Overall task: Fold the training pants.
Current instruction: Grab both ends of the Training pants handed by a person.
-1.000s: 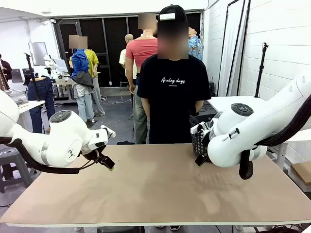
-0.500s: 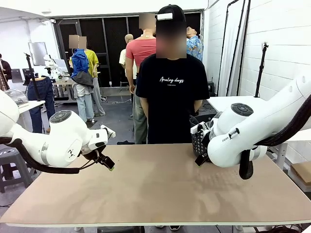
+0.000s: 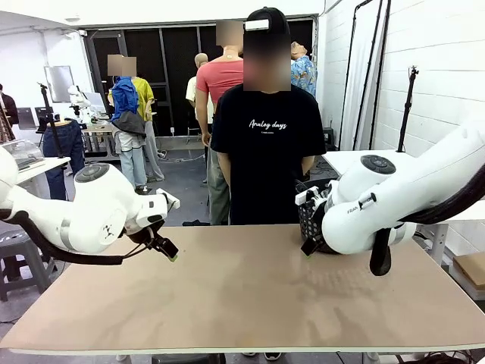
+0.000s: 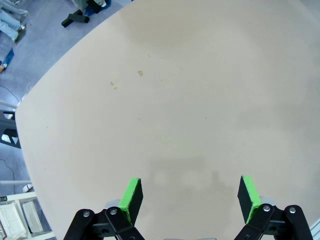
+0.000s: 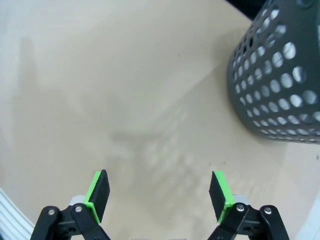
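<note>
While its green pads (image 4: 132, 194) stand spread wide with nothing between them, the left gripper (image 4: 190, 194) points down at the bare tan table (image 4: 175, 100), hanging low over the far left part of the top. A few small marks dot the board ahead of it, and grey floor shows past the table's edge.

The right gripper (image 5: 159, 189) is likewise released, its jaws parted and holding nothing, over the far right part of the table. Just beyond its fingers stands a black mesh basket (image 5: 280, 85), apart from both pads; the basket's holes throw a pattern of light spots on the board beside it.

Both white arms curve in from the table's sides, the left arm (image 3: 91, 216) from the left, the right arm (image 3: 386, 205) from the right. A person in a black T-shirt (image 3: 265, 144) stands at the far edge between them, facing the robot. Where the training pants lie cannot be told.
</note>
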Robot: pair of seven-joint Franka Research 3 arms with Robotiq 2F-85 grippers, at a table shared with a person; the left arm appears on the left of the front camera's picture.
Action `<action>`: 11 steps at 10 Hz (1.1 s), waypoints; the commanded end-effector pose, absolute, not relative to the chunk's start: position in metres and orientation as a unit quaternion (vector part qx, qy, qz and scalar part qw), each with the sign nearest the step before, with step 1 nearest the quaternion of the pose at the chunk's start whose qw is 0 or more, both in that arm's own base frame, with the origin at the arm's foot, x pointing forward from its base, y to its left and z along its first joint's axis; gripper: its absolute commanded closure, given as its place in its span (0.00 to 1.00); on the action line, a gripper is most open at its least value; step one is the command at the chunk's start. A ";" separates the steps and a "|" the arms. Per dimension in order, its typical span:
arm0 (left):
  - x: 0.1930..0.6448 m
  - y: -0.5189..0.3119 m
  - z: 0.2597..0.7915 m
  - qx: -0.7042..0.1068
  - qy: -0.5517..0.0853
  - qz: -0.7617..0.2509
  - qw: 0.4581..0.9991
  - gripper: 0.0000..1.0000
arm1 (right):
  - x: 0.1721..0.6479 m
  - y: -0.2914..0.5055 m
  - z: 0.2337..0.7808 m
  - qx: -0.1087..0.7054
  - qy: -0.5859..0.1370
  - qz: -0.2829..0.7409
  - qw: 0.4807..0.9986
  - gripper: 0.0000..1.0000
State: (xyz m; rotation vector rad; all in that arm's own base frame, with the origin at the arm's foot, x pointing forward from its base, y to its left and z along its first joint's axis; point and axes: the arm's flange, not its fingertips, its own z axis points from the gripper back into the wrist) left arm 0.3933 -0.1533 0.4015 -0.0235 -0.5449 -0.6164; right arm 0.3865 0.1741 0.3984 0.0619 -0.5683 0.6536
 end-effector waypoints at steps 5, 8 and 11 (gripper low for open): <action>0.358 -0.152 0.508 -0.013 -0.277 -0.299 0.913 0.00 | 0.362 0.151 0.497 0.034 -0.316 0.309 0.896 0.00; 0.350 -0.156 0.545 0.010 -0.285 -0.304 0.909 0.00 | 0.351 0.155 0.527 0.017 -0.328 0.321 0.888 0.00; 0.342 -0.155 0.559 0.003 -0.297 -0.304 0.905 0.00 | 0.342 0.161 0.552 -0.003 -0.336 0.325 0.884 0.00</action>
